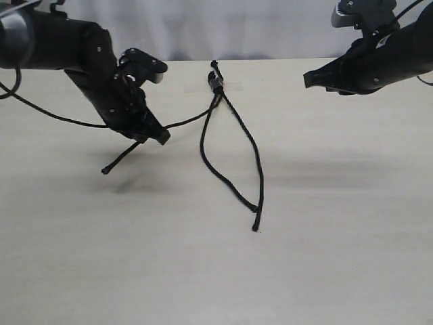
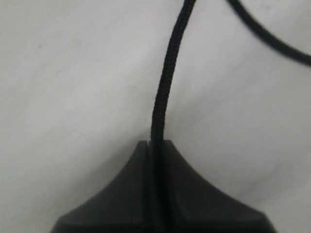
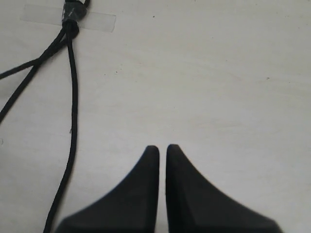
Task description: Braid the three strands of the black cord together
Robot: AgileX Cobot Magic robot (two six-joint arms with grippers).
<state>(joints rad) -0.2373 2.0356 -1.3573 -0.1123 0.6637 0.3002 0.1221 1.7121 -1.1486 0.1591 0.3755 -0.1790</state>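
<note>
The left arm (image 1: 74,47) was matte black, dotted with small silver screws (image 1: 99,49), with a grey collar (image 1: 15,35) and a thin smooth cable (image 1: 47,112). The right arm (image 1: 389,54) was black too. The left hand (image 1: 161,137) and right hand (image 1: 308,80) had tapered black wedge fingers (image 3: 141,194).

Shows the black cord (image 1: 216,82) knotted under clear tape (image 1: 233,86) at the far middle of the table (image 1: 338,237), unbraided, splitting into three strands (image 1: 220,97). Finds two lying slack toward the near side, tips close together. Sees the third strand (image 1: 189,120) drawn leftward, pinched in the closed left gripper (image 1: 162,135), its tip sticking out beyond.
</note>
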